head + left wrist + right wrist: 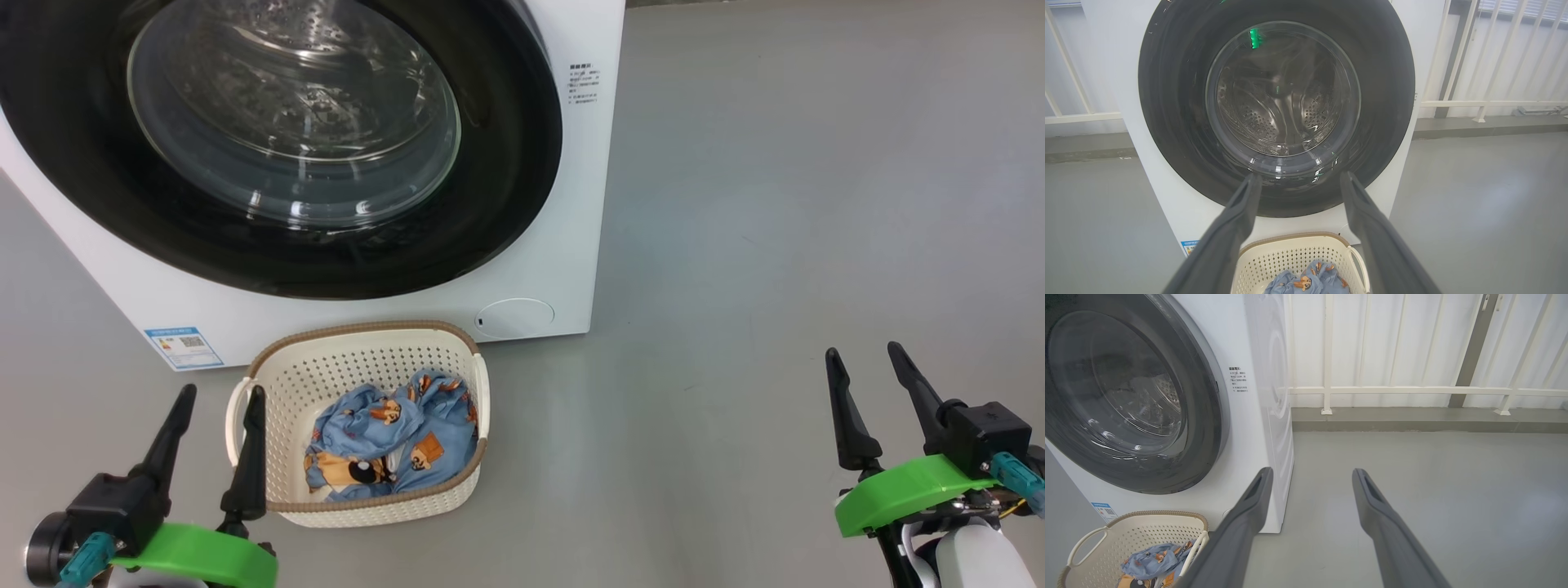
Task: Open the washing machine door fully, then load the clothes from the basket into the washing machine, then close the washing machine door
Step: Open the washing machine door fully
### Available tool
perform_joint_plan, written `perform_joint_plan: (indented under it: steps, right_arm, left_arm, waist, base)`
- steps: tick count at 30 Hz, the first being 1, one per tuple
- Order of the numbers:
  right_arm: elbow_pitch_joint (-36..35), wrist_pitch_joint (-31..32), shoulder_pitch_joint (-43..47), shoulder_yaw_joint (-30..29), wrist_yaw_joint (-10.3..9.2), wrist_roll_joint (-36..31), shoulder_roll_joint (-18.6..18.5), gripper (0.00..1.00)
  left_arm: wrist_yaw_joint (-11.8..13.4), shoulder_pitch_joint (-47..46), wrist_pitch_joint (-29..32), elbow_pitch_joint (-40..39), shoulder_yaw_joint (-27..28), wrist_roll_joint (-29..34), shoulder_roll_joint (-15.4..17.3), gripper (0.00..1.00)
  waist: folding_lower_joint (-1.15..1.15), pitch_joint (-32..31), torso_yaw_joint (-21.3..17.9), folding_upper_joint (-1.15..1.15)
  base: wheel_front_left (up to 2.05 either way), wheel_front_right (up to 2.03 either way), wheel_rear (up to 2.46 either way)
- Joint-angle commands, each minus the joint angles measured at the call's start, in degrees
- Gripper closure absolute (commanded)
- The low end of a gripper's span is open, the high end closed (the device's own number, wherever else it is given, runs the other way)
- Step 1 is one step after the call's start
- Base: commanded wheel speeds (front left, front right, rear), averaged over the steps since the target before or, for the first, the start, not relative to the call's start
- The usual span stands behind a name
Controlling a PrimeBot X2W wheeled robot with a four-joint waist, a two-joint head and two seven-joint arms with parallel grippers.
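Showing the head view from left to right: the left gripper (222, 396) stands at the lower left, its two dark fingers spread apart with nothing between them. Its inner finger overlaps the left handle of the basket (359, 331); whether the two touch cannot be told. A small blue label (184, 347) marks the lower left front of the washing machine (588, 245). The basket rests on the grey floor (775, 245) just in front of the machine. The clothes (392, 441) lie crumpled inside it, toward its right half. Above, the washing machine door (490, 204) sits shut against the white front, and the perforated steel drum shows through its glass bowl. A round white flap (514, 317) lies at the machine's lower right corner, just beyond the basket's far right corner. Well apart at the lower right, over bare floor, the right gripper (863, 351) stands with fingers likewise spread and empty. In the right wrist view a white railing (1412, 390) runs behind the machine.
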Motion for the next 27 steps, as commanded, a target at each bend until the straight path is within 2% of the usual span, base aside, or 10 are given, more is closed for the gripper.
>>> perform_joint_plan:
  steps: [1,7,13,20,24,27]
  right_arm:
    - [-1.2,-0.7,-2.3,1.6,-0.05,0.0,-0.4,0.00]
    - [-1.5,-0.7,-3.8,2.0,-0.05,1.3,-0.1,0.00]
    - [-1.6,-0.7,-5.8,0.8,-0.05,5.4,0.7,0.00]
    - [-1.2,-0.7,-8.6,-1.6,-0.05,14.9,1.9,0.00]
    - [0.3,-0.7,-11.6,-3.8,-0.05,24.8,2.5,0.00]
    - [2.1,-0.7,-13.9,-4.7,-0.05,32.4,2.7,0.56]
  left_arm:
    - [-0.1,-1.3,-0.4,-1.5,1.7,0.0,1.5,0.00]
    - [-0.1,-1.2,-0.4,-1.6,1.5,-0.2,1.2,0.00]
    - [-0.1,-1.0,-0.4,-1.4,1.7,-0.7,1.1,0.00]
    - [-0.1,-0.4,-0.4,-1.5,2.0,-1.2,1.0,0.00]
    - [-0.1,-0.8,-0.4,-1.6,1.8,-1.4,1.0,0.00]
    - [-0.1,-1.2,-0.4,-1.7,1.5,-1.5,0.9,0.00]
  waist:
    - [0.00,0.1,0.0,0.00]
    - [0.00,0.7,0.4,0.00]
    - [0.00,1.0,0.7,0.00]
    - [0.00,1.5,0.8,0.00]
    - [0.00,2.4,1.2,0.00]
    - [0.00,3.2,1.6,0.00]
  base:
    - [0.00,0.00,0.00]
    - [0.00,0.00,0.00]
    - [0.00,0.00,0.00]
    - [0.00,0.00,0.00]
    - [0.00,0.00,0.00]
    - [0.00,0.00,0.00]
